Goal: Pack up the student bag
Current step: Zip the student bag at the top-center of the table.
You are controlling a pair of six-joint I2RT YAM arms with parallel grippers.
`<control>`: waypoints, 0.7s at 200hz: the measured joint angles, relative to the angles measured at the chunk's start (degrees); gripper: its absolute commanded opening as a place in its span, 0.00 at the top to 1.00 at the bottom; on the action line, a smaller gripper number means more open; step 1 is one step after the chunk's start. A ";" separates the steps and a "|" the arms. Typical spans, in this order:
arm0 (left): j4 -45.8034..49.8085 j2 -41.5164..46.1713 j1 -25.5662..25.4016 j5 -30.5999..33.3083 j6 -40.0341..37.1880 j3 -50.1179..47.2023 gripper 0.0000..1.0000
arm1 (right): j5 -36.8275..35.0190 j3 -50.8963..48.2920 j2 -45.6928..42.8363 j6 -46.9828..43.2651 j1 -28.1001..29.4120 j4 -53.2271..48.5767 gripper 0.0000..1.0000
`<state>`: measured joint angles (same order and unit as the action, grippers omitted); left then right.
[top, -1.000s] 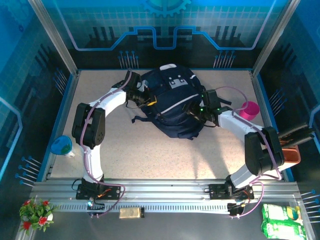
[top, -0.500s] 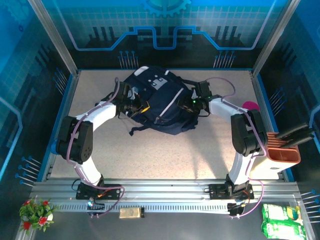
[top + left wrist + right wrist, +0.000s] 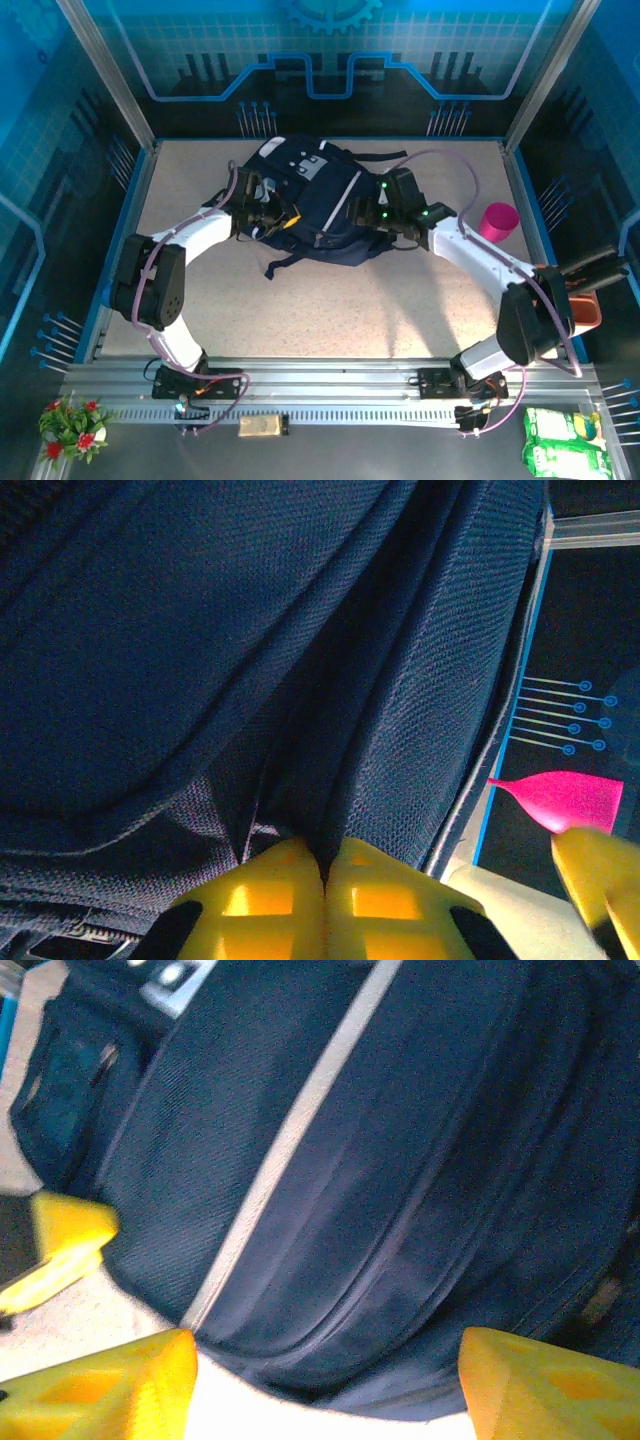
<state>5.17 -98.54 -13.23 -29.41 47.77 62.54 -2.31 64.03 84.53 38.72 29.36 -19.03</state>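
Since a second earlier, the large dark navy fabric student bag (image 3: 318, 200) with thin white stripes had shifted only a little towards nine o'clock, still near the middle of the speckled beige table (image 3: 400, 310). The right arm had swung its elbow out, so the small pink plastic cup (image 3: 497, 219) showed again at the bag's three o'clock.

From where I stood, the bag lay slumped on its side, its grey-white patches turned to twelve o'clock. The left gripper (image 3: 268, 212) sat on its nine o'clock flank. In the left wrist view its yellow fingers (image 3: 285, 895) were pressed together on a pinched fold of the navy cloth. The right gripper (image 3: 372, 212) sat on the three o'clock flank. In its own wrist view its fingers (image 3: 110, 1385) stood well spread, with the striped panel just ahead of them and nothing between them.

The step looked to me like getting the bag open and steady for loading. To do that well, I'd have kept the left pinch firm as an anchor and brought the right fingers down on a seam or zip edge, not on the smooth panel. Then a pull towards three o'clock, slow enough that the mouth opens and the whole bag doesn't slide. The cup was near enough on that side to be worth minding.
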 measured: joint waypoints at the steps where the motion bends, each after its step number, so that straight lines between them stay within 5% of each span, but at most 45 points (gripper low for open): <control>1: -0.07 0.02 -0.02 -0.02 0.00 -0.02 1.00 | -0.13 -0.07 -0.09 0.11 0.24 -0.02 0.26; 68: -3.54 0.00 -1.22 -0.02 3.54 -0.59 1.00 | -8.90 -4.35 0.13 6.05 16.96 2.58 0.28; 140: -5.14 0.00 -2.27 -0.02 5.55 -0.68 1.00 | -11.63 -5.77 5.60 11.13 18.58 10.12 0.53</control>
<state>0.03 -98.54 -15.51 -29.43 53.32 61.87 -13.93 58.26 90.13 49.84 47.94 -8.91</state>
